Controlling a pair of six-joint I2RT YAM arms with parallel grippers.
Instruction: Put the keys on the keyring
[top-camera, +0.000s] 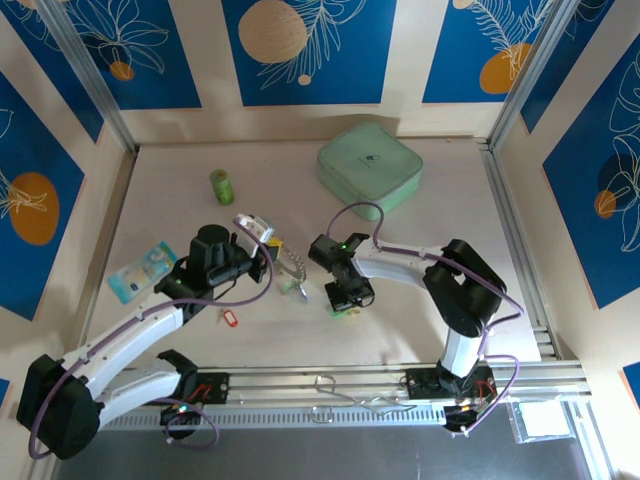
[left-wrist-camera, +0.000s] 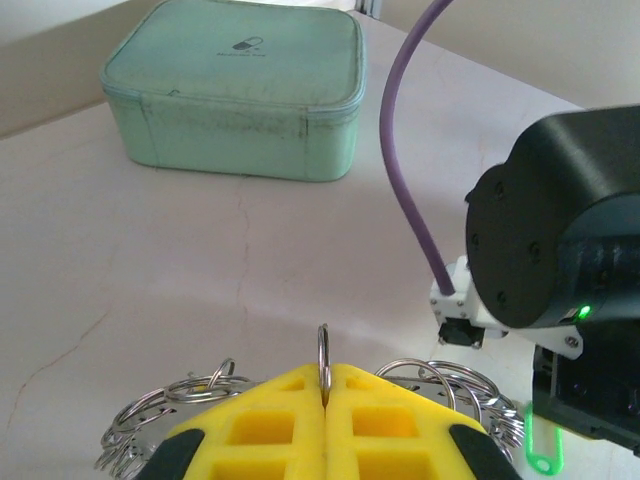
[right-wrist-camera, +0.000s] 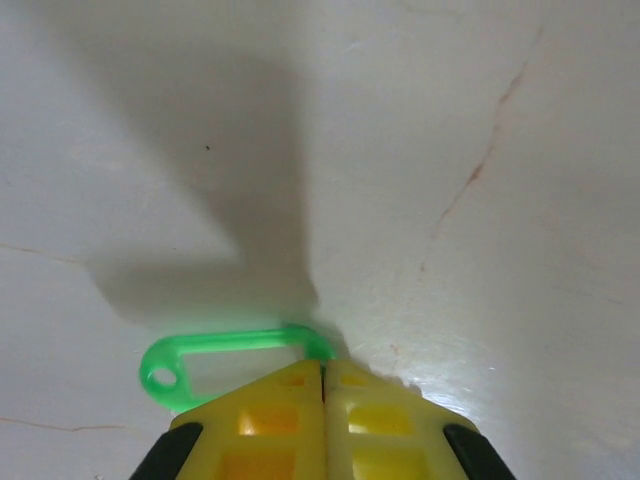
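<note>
The table (right-wrist-camera: 520, 200) is a pale, matte surface crossed by thin brownish hairline cracks. In the upper left of the left wrist view sits a pale green, round-cornered square box (left-wrist-camera: 235, 85) with stitched seams and a small pill logo on its lid.

Along the bottom of that view, the large silvery metal keyring (left-wrist-camera: 200, 392) shows as a jagged chain of small glossy wire loops. Its middle is hidden behind the left fingers (left-wrist-camera: 265, 430), which are yellow moulded plastic with square recesses. These 2 fingers are pressed together, pinching 1 upright loop of the keyring at their tips. At the right, the other arm's black matte wrist housing (left-wrist-camera: 560, 230), with a purple cable (left-wrist-camera: 405, 170), is cut off by the frame edge.

In the right wrist view, the right fingers (right-wrist-camera: 275, 425), of the same yellow plastic, are closed together on 1 end of the green-tagged key (right-wrist-camera: 230, 345). Its translucent oblong tag reaches to the lower left and has a round hole at the free end. The metal part is hidden, and whether the tag touches the table is unclear.

In the top view, a red-tagged key (top-camera: 230, 317) lies on the table at lower left of centre, too small to show detail.
</note>
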